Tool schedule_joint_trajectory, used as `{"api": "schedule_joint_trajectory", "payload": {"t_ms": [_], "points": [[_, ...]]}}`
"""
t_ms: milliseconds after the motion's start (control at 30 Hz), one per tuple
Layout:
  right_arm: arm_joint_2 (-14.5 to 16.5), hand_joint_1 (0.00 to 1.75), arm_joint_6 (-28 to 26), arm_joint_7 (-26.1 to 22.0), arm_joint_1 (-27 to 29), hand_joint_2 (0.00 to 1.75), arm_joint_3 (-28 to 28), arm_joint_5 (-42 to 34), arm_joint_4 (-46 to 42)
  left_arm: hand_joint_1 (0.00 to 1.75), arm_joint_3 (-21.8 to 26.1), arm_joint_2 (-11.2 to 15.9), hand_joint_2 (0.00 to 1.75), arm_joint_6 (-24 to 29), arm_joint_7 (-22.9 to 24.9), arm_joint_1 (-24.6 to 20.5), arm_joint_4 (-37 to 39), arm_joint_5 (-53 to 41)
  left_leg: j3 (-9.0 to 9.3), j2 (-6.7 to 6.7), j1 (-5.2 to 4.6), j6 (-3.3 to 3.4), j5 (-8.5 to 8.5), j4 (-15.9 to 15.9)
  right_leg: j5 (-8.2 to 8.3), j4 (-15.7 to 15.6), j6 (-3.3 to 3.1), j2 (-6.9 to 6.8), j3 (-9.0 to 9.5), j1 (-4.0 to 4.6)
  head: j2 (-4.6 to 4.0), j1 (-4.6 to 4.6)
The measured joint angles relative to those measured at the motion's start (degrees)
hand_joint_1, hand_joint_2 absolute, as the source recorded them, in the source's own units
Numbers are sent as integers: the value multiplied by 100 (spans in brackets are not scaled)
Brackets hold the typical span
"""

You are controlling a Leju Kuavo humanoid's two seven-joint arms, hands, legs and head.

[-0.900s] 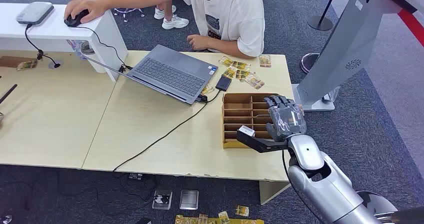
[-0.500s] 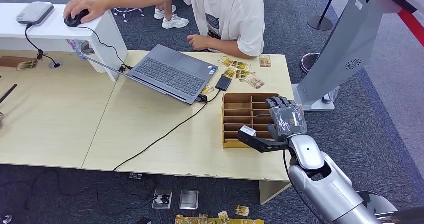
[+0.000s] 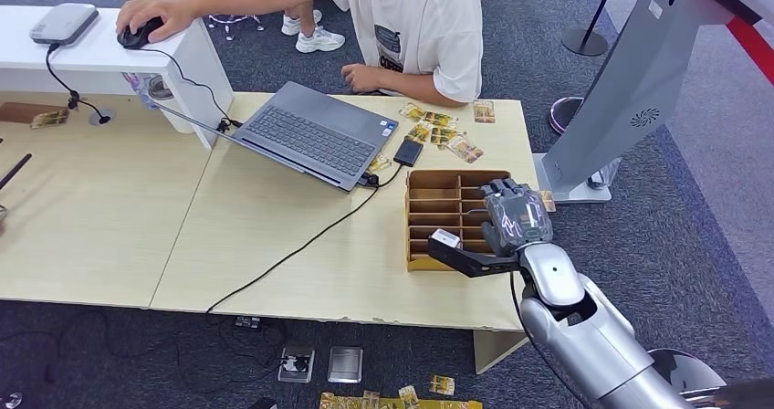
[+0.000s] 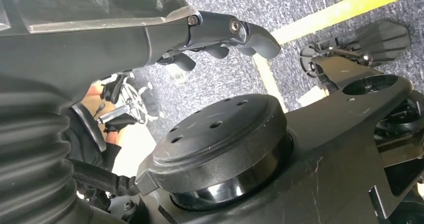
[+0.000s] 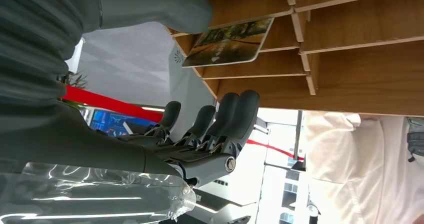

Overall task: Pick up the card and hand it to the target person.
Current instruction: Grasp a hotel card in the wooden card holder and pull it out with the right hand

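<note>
Grey carpet, pale wooden table (image 3: 274, 235) with a laptop (image 3: 315, 133), cable and a wooden slotted card rack (image 3: 438, 217) near its right end. My right hand (image 3: 516, 222) hovers at the rack's right side, fingers (image 5: 227, 116) apart and lightly curled, thumb stuck out, holding nothing. One card (image 5: 230, 41) with a landscape print sits in a rack slot, just off my fingertips, not touched. More loose cards (image 3: 443, 131) lie on the table near the person in a white T-shirt (image 3: 420, 26), probably the target. Judgement: early stage, grasp not made, pickup and handover both left. My left hand (image 4: 220, 36) hangs low over the floor, fingers open, nothing in it that I can see. Card print too small to read; no legible brands or writing.
</note>
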Motion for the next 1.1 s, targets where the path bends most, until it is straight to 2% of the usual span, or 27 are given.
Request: {"api": "schedule_joint_trajectory", "payload": {"t_ms": [433,1100], "points": [[174,73,-31,-61,-139,175,24,25,188,0,2,0,175,-3,26,0,0,5,0,0,0,0,0,0,0,0,0,0,0,0,0,0],[252,78,-35,-121,-237,175,153,-41,407,0,6,0,175,-6,48,2,0,52,0,0,0,0,0,0,0,0,0,0,0,0,0,1]]}}
